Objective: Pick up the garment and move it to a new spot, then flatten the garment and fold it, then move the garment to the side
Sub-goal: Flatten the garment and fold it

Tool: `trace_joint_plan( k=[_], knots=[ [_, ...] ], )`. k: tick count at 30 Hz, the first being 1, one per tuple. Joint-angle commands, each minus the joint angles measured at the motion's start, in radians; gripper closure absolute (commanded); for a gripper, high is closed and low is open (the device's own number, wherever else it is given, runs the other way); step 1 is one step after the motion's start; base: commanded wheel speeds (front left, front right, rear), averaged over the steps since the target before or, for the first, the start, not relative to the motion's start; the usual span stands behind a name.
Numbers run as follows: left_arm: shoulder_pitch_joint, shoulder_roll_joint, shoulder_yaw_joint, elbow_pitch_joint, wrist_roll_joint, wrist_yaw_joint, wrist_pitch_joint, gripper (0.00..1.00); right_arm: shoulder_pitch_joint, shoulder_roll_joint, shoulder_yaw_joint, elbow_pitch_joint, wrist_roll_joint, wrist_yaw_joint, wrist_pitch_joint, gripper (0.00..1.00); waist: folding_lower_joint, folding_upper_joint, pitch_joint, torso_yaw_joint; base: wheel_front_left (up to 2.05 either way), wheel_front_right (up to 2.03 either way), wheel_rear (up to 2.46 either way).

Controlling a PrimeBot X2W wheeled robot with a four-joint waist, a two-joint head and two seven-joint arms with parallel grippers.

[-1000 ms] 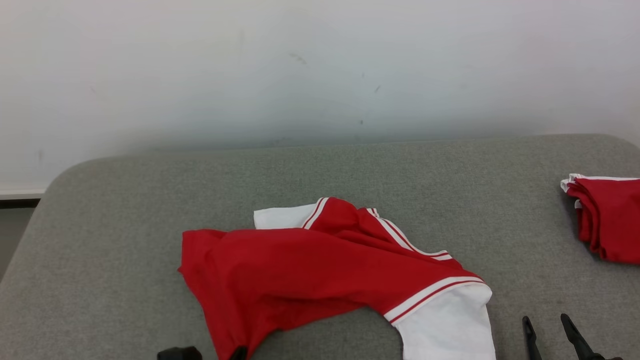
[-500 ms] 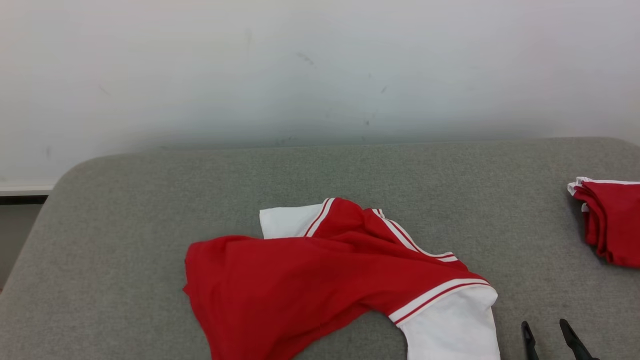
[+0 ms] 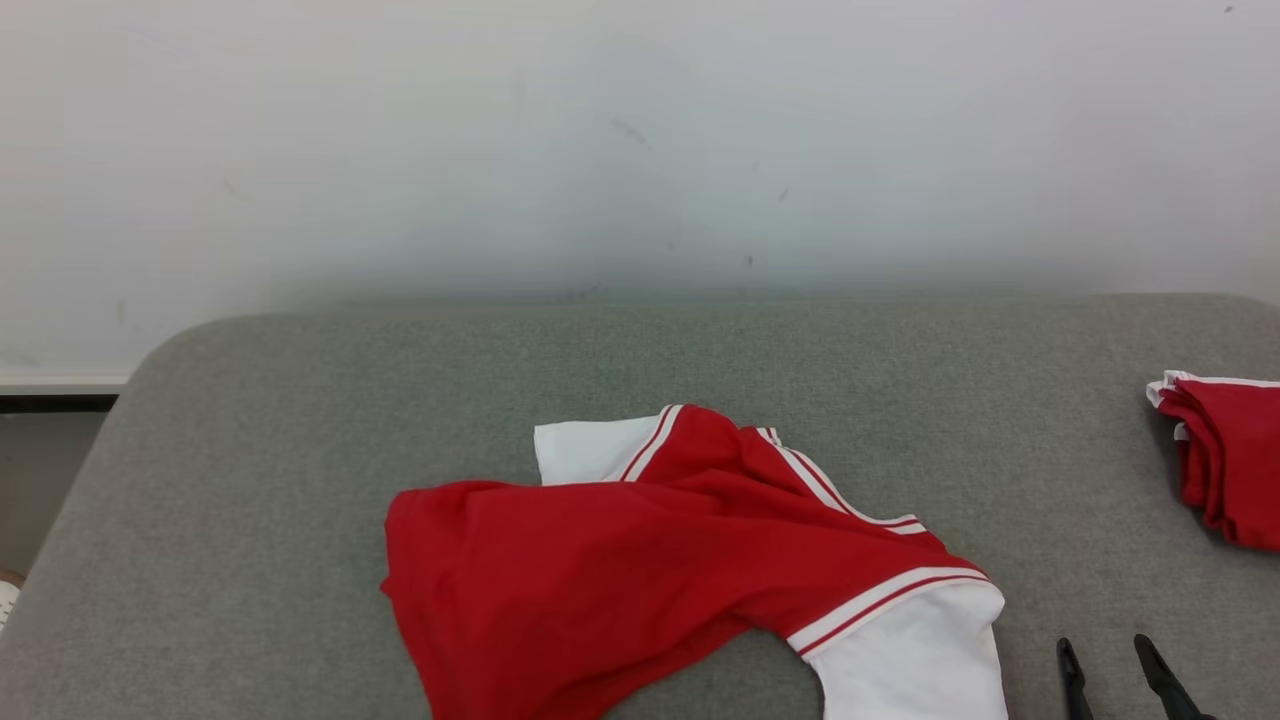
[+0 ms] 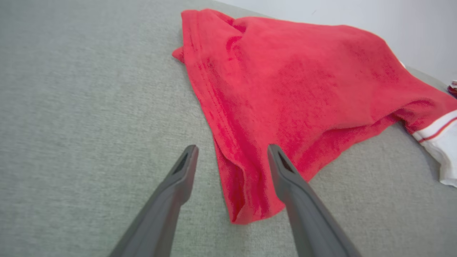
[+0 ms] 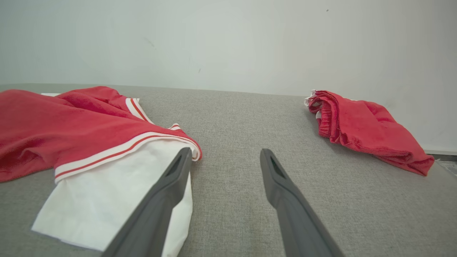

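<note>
Left end effector (image 4: 232,148) is seen with fingers spread wide, nothing gripped; the red hem corner of the garment is seen between and beneath the fingertips, one finger over bare counter, the other over red cloth. Right end effector (image 5: 225,152) (image 3: 1104,645) is also spread wide and empty, held low over the counter just beside the garment's white sleeve. The red-and-white jersey (image 3: 640,560) (image 4: 303,89) (image 5: 53,125) is laid crumpled on the near middle of the grey fabric-covered counter (image 3: 300,420), red body bunched, one white sleeve with striped trim at the near right, another white sleeve poking out behind. A folded red garment (image 3: 1225,470) (image 5: 364,128) is set well apart at the counter's right edge. White wall (image 3: 640,150) is seen behind.
</note>
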Motion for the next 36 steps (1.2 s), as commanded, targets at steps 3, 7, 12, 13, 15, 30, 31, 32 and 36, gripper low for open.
trace_joint_plan(
  k=[3,7,12,13,15,30,31,32,36],
  knots=[
    [0.065,-0.016,0.112,-0.116,0.096,0.014,0.000,0.00,0.017,-0.009,-0.026,-0.028,0.001,-0.003,0.001,0.00,0.0000,-0.0001,-0.012,0.011,0.00,0.00,0.00],
    [0.105,-0.048,0.212,-0.211,0.185,-0.008,0.000,0.00,0.020,-0.013,-0.047,-0.054,0.006,-0.003,0.001,0.00,0.0000,-0.0001,-0.030,0.021,0.00,0.00,0.00],
    [0.117,-0.101,0.304,-0.268,0.290,-0.072,0.000,0.00,0.023,-0.018,-0.060,-0.072,0.009,-0.003,0.001,0.00,0.0000,-0.0001,-0.054,0.031,0.00,0.00,0.00],
    [0.118,-0.110,0.316,-0.266,0.307,-0.085,0.000,0.00,0.024,-0.018,-0.059,-0.073,0.008,-0.003,0.001,0.00,0.0000,-0.0001,-0.060,0.032,0.00,0.00,0.00],
    [0.125,-0.134,0.345,-0.251,0.337,-0.115,0.000,0.00,0.024,-0.017,-0.051,-0.075,0.018,-0.003,0.001,0.00,0.0000,-0.0001,-0.075,0.031,0.00,0.00,0.00],
    [0.117,-0.237,0.484,-0.133,0.446,-0.282,0.000,0.00,0.041,-0.009,0.025,-0.055,0.017,-0.003,0.001,0.00,0.0000,-0.0001,-0.097,0.027,0.00,0.00,0.00],
    [0.116,-0.240,0.488,-0.131,0.450,-0.287,0.000,0.00,0.040,-0.009,0.026,-0.054,0.017,-0.003,0.001,0.00,0.0000,-0.0001,-0.096,0.027,0.00,0.00,0.00],
    [0.114,-0.242,0.493,-0.129,0.456,-0.291,0.000,0.00,0.039,-0.009,0.027,-0.053,0.017,-0.003,0.001,0.00,0.0000,-0.0001,-0.095,0.027,0.00,0.00,0.00],
    [0.112,-0.248,0.510,-0.121,0.462,-0.305,0.000,0.00,0.034,-0.008,0.031,-0.056,0.018,-0.003,0.001,0.00,0.0000,-0.0001,-0.092,0.023,0.00,0.00,0.00]
  ],
)
